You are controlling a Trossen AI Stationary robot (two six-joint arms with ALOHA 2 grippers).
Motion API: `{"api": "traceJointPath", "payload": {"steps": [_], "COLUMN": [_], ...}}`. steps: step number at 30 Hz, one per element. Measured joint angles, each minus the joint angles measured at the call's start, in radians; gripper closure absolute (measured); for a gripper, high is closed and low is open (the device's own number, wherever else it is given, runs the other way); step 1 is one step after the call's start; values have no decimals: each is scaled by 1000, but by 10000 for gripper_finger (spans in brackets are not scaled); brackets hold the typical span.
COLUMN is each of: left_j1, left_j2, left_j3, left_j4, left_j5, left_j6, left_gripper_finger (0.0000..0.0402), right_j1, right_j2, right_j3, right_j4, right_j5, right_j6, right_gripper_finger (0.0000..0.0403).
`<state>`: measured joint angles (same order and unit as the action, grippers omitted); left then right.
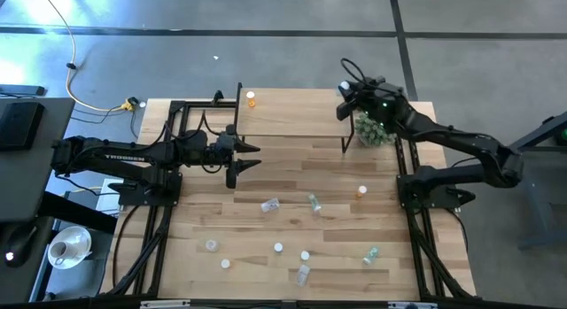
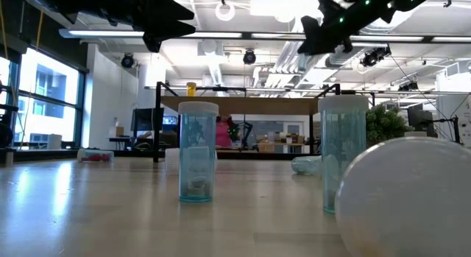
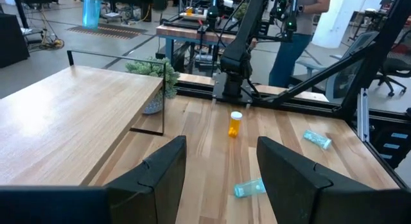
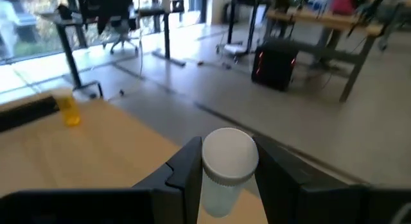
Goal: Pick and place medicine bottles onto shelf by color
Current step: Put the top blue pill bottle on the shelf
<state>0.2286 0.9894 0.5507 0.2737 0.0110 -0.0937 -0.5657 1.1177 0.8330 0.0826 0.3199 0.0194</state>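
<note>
Medicine bottle (image 4: pixel 226 169) sits clamped between right gripper (image 4: pixel 226 179) fingers above the shelf (image 4: pixel 70 153)

The shelf (image 1: pixel 292 114) stands at the far side of the worktop (image 1: pixel 204 212), with one bottle (image 1: pixel 252 100) on its far left corner and a plant (image 1: pixel 373 130) by its right end. The left pincer (image 1: pixel 251 155) hovers at the shelf's near left edge, while the right pincer (image 4: pixel 225 161) holds a capped bottle (image 4: pixel 226 167) above the shelf's far right corner. Nearer, loose bottles (image 1: pixel 269 204) lie scattered across the worktop's middle and front.
</note>
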Motion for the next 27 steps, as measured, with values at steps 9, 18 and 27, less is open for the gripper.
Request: {"api": "traceJointPath", "payload": {"steps": [9, 18, 27], "left_j1": [0, 0, 0], "left_j2": [0, 0, 0], "left_j3": [0, 0, 0], "left_j4": [0, 0, 0], "left_j5": [0, 0, 0], "left_j6": [-7, -7, -7], "left_gripper_finger": [220, 220, 220], "right_j1": [-36, -64, -63], "right_j2": [125, 159, 191], "right_j3": [0, 0, 0], "right_j4": [-2, -17, -65], "right_j5": [-43, -87, -89], "right_j6": [3, 18, 15], "right_gripper_finger": [293, 293, 293]}}
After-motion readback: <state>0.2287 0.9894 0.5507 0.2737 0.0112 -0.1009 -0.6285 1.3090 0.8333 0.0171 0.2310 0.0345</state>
